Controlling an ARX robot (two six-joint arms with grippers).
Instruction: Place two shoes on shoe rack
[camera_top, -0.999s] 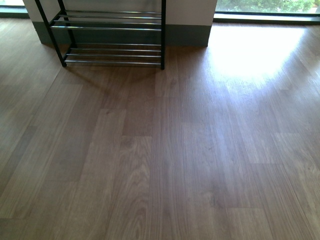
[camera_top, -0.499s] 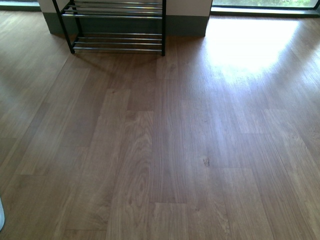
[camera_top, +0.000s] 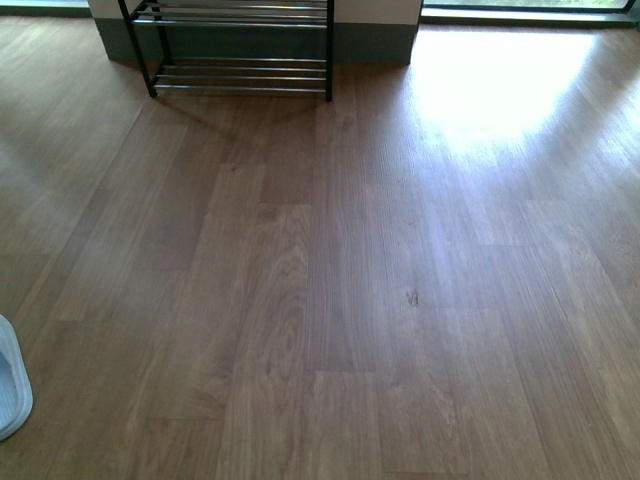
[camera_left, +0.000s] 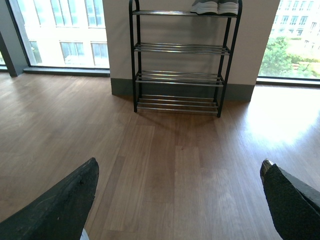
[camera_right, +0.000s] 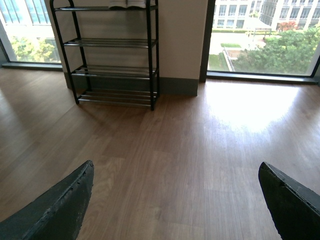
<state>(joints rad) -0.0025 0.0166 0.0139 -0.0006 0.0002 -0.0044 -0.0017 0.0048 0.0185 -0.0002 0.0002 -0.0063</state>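
A: Where do we see the two shoes (camera_left: 214, 7)?

B: From the left wrist we see them on the top tier of the shoe rack (camera_left: 180, 48). They sit side by side toward its right end, white soles on the rods. The picture's edge cuts off their uppers, so we can tell little more about them.

A: And the rack itself?

B: It stands at the far side of the wooden floor (camera_top: 330, 300), with its back to the wall (camera_left: 117, 40) between two windows (camera_left: 60, 30). We count four tiers. From the front we catch only its lowest tiers, far off and left of centre.

A: How do we find the left gripper (camera_left: 179, 164)?

B: Its jaws stand wide apart. One dark finger (camera_left: 60, 205) shows at each side, and we see only floor between them. It is well apart from the rack.

A: And the right gripper (camera_right: 176, 166)?

B: Much the same. It is spread wide and grips nothing, with floor showing in the gap. The rack lies far from it and off to the left.

A: What else do we see?

B: A patch of sunlight (camera_top: 500, 90) lies on the far right of the floor. At the near left edge of the front view there is a pale rounded thing (camera_top: 10, 375). Most of it is cut off, so we cannot tell what it is.
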